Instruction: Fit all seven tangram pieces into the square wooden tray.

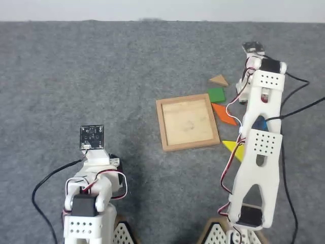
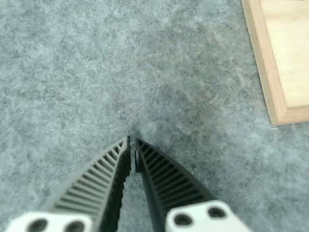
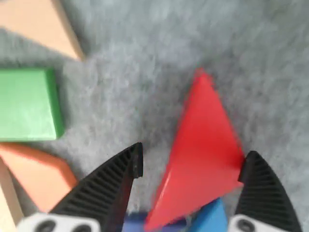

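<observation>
Grey table (image 1: 76, 76) bears the tray (image 1: 163, 127); near it the right pincer (image 3: 194, 154), open astride the red triangle (image 3: 203, 125), should close squarely; left pincer (image 2: 132, 141) closed.

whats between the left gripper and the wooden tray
Bare grey carpet, nothing else, lies between the left gripper and the wooden tray, seen in the left wrist view.

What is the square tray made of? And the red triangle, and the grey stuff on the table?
The square tray looks like pale unpainted wood: faint grain shows on its floor. The red triangle is probably painted wood or plastic; its smooth, even colour hides which. The grey table cover looks like felt or short carpet, fuzzy and mottled.
</observation>
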`<state>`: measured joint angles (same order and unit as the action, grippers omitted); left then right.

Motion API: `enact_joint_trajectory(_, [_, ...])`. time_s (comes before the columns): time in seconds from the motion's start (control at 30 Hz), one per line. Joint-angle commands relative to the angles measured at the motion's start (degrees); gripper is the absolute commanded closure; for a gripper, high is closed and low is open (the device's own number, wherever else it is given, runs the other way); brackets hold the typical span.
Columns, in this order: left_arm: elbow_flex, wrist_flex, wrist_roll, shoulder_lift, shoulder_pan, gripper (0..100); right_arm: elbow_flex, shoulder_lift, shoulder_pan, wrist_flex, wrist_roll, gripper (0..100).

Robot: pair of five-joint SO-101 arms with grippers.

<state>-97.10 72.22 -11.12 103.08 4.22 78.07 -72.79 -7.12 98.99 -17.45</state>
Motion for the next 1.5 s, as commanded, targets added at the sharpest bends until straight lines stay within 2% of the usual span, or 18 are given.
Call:
enact_joint_trajectory(0.0, [0.7,0.1,0.6,1.1,0.4,99,0.1,0.5,0.1,3.5,-1.8,72.1])
enact_joint_trajectory(0.1, [0.7,0.1,0.6,1.1,0.4,99,0.0,0.5,0.0,3.7,-1.8,74.9])
enact_joint_trajectory(0.33, [0.7,0.1,0.6,1.1,0.4,99,-0.3,0.5,0.0,3.9,-1.6,92.0])
enact_joint_trajectory(0.5, [0.7,0.1,0.6,1.1,0.4,99,0.1,0.5,0.0,3.9,0.2,99.1])
enact_joint_trajectory(0.67, [0.7,0.1,0.6,1.1,0.4,99,0.5,2.7,0.2,4.0,0.9,99.0])
enact_joint_trajectory(0.8, [0.7,0.1,0.6,1.1,0.4,99,-0.7,9.2,-1.5,4.3,6.9,95.6])
enact_joint_trajectory(0.93, [0.7,0.1,0.6,1.1,0.4,99,-10.3,17.8,-1.3,4.2,13.5,88.3])
enact_joint_trajectory(1.03, [0.7,0.1,0.6,1.1,0.4,99,-17.6,23.4,0.0,3.7,16.6,87.9])
enact_joint_trajectory(1.3, [0.7,0.1,0.6,1.1,0.4,99,-24.0,30.7,-0.9,3.7,19.0,88.1])
enact_joint_trajectory(1.47, [0.7,0.1,0.6,1.1,0.4,99,-28.4,34.2,1.5,3.6,20.5,88.1])
